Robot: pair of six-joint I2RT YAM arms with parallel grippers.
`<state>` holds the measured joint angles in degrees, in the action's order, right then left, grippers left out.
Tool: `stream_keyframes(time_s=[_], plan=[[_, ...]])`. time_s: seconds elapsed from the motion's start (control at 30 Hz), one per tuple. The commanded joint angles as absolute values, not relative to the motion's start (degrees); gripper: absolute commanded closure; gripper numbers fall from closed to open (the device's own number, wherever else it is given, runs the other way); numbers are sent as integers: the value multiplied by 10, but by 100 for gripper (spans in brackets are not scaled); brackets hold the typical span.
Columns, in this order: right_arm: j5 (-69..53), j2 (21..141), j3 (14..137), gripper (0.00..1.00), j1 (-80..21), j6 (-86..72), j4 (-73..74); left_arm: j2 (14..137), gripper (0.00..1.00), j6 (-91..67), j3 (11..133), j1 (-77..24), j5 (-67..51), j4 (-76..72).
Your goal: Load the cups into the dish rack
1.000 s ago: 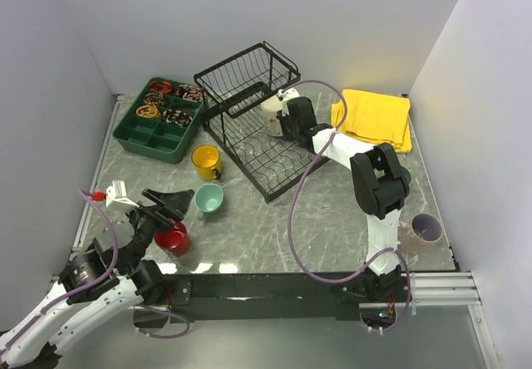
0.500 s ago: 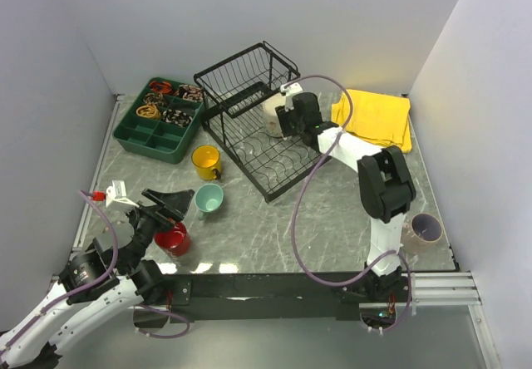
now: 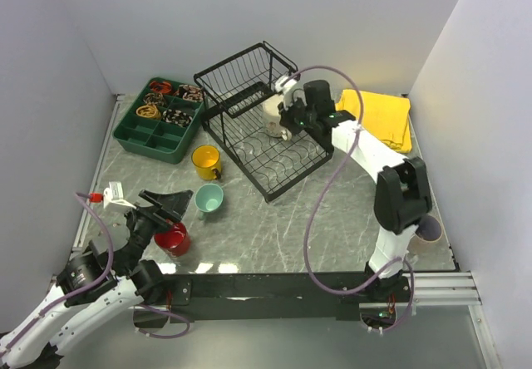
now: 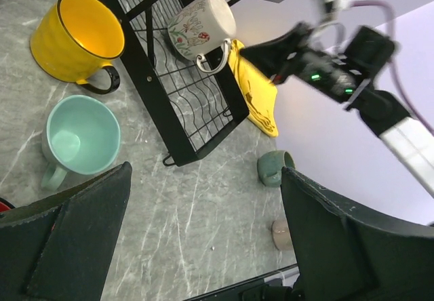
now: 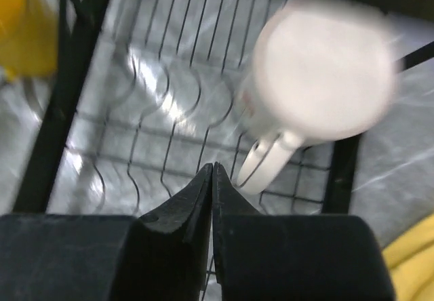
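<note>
The black wire dish rack (image 3: pixel 249 140) stands at the back middle of the table. A cream cup (image 3: pixel 272 116) with a floral print stands upside down in the rack (image 5: pixel 135 111). My right gripper (image 3: pixel 288 126) hovers just beside that cup (image 5: pixel 319 87), shut and empty (image 5: pixel 213 170), close to the handle. A yellow cup (image 3: pixel 205 161), a teal cup (image 3: pixel 209 198) and a red cup (image 3: pixel 172 238) stand on the table left of the rack. My left gripper (image 3: pixel 169 206) is wide open (image 4: pixel 205 173) over the red cup. A grey-green cup (image 4: pixel 274 167) and a pale pink cup (image 4: pixel 281 234) lie at the right.
A green compartment tray (image 3: pixel 141 132) with small items sits at the back left. A yellow cloth (image 3: pixel 376 115) lies at the back right, beside the rack. Grey walls close in the table on three sides. The right arm's lower link covers part of the pink cup (image 3: pixel 430 230).
My right gripper has let go of the cream cup in the rack, drawn back a little and shut. The right arm's elbow swung to the right. The left arm is still.
</note>
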<state>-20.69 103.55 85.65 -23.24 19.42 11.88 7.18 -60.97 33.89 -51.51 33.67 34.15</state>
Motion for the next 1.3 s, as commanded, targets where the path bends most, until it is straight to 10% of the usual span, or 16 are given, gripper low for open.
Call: stream_keyframes(time_s=[0.0,0.83,1.27], plan=[[-239,1073,866,90,-229,287,213,58,4,-613,350,-515,329,333],[120,1208,904,89,-282,388,-97,67,4,-612,328,-515,341,322],[-78,1033,728,86,-268,320,-127,81,4,-608,324,-515,333,309]])
